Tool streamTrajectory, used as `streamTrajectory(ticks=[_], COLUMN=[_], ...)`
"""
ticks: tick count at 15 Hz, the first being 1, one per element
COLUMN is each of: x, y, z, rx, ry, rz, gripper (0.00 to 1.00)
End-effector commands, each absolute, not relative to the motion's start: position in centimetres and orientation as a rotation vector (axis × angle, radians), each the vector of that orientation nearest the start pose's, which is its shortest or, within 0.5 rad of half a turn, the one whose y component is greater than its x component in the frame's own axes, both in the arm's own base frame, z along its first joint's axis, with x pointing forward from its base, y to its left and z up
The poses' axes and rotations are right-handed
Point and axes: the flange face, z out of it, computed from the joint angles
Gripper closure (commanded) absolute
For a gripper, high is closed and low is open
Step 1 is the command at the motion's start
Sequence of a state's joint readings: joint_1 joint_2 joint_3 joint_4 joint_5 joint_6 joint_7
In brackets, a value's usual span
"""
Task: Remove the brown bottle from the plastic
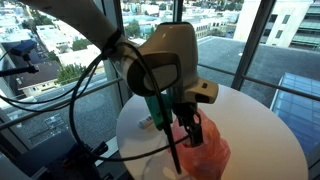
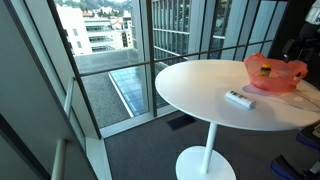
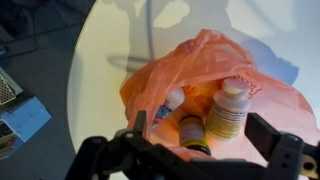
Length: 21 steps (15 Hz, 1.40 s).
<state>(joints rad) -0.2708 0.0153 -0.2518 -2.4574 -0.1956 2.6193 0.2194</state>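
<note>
Floor-to-ceiling windows [image 2: 150, 50] give onto city buildings in both exterior views, and a grey carpet [image 2: 140, 150] covers the floor. A round white pedestal table [image 2: 200, 85] stands beside the glass. The robot arm [image 1: 165, 60] reaches down over the table's near side in an exterior view, with black cables looping off it to the left. An orange-pink plastic bag [image 3: 200, 60] lies crumpled and open on the tabletop; in an exterior view [image 2: 275, 70] it sits at the table's far right. In the wrist view three things lie inside the bag. The largest is a cream bottle with a white cap and a printed label [image 3: 228, 110], on the right. Just left of it and nearer the camera is the brown bottle [image 3: 192, 132], small, yellow-capped and with a yellow label; the two look close to touching. Farther left lies a white tube with blue printing [image 3: 170, 100]. The gripper [image 3: 200, 142] hangs over the bag with its jaws spread wide and holding nothing, and the brown bottle shows between its two fingers [image 3: 268, 135]. A small white oblong object [image 2: 240, 98] lies on the table near the bag.
</note>
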Motion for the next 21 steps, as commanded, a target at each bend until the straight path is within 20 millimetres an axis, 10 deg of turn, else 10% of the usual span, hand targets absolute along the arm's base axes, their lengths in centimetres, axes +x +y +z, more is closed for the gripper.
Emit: streamTrajectory(ticks=[1, 21], x=[43.3, 45.6], y=[-25.3, -26.4], z=[29.7, 24.0], rx=[-3.117, -3.126], ry=[0.966, 0.945], rz=[-0.215, -0.104], gripper=[0.0, 0.0])
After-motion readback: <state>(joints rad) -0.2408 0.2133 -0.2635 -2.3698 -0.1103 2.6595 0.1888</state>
